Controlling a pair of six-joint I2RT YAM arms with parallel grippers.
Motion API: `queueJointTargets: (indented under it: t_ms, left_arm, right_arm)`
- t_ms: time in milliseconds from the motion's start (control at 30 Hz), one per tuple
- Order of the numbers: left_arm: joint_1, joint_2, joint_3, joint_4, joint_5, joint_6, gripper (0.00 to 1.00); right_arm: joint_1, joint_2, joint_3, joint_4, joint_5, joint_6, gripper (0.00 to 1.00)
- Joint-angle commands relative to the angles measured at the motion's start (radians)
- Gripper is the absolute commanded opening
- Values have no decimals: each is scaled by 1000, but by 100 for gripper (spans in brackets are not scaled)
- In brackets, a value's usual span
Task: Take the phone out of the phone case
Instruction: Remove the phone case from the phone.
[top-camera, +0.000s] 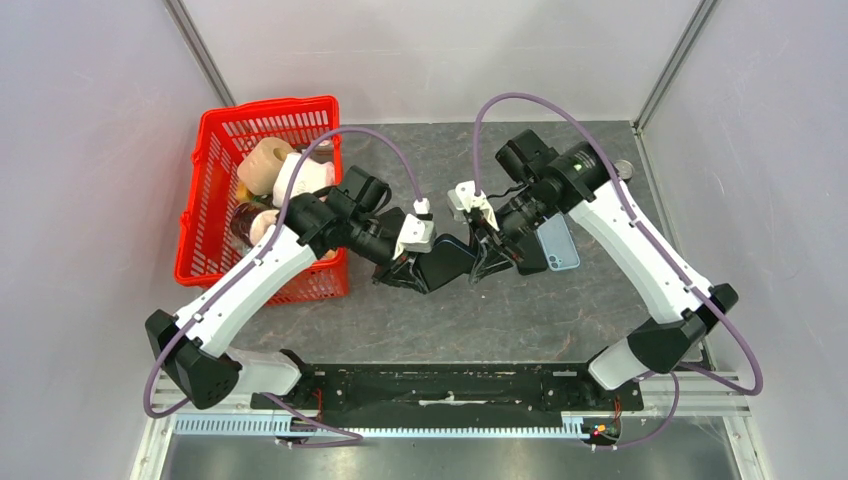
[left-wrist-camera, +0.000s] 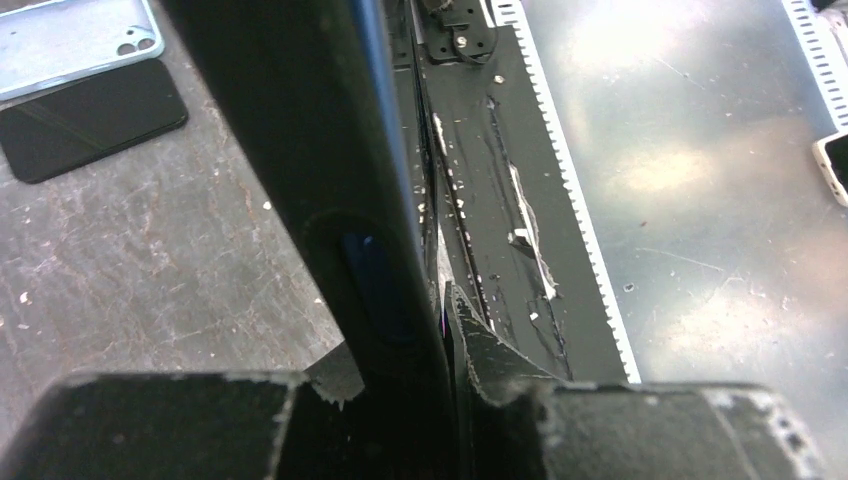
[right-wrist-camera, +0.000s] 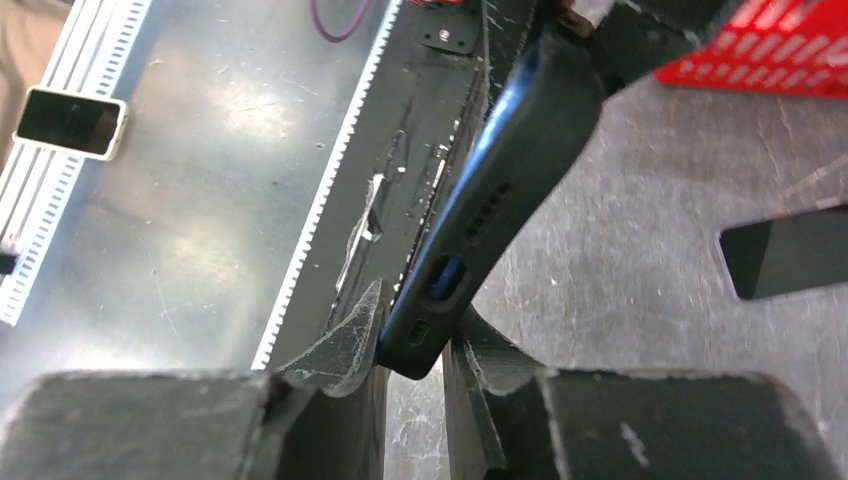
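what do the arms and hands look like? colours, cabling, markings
Both arms match: left arm and right arm have white shells with black joints and bases. A purple cable loops along each. Left hand and right hand are black, fingers scuffed. Green light on the right arm.

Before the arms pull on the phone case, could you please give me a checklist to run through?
1. Left gripper shut on phone case: ok.
2. Right gripper shut on its port end: ok.
3. Case emptied of the phone: not ok; blue shows in the port cutout.
4. Loose black phone and light blue case lie apart from the grip: ok.
5. Grip firm enough to pull: cannot tell.
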Motion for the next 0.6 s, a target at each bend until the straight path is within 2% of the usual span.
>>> queueJointTargets:
  t_ms: [0, 100, 200, 333, 400, 467, 567]
  left_arm:
    - [-70, -53, 44, 125, 3, -17, 2]
    - [-48, -70, 37, 151, -12, -64, 2]
    - [-38, -84, 20, 172, -3, -96, 2]
    - [-25, -96, -18, 183, 85, -98, 2]
    - [-12, -107, -42, 164, 152, -41, 2]
    - [-2, -111, -50, 89, 205, 82, 2]
    - [8, -117, -57, 9, 221, 199, 2]
  right_arm:
    - [-28, -54, -59, 387, 99, 357, 1]
    - [-32, -79, -69, 438, 164, 429, 5]
    - [-32, -91, -66, 444, 183, 447, 3]
    - [-33, -130, -92, 429, 92, 356, 0]
    - [-33, -154, -112, 415, 26, 283, 0]
    - [-33, -161, -108, 378, -22, 216, 0]
    - [-33, -129, -59, 265, -50, 129, 0]
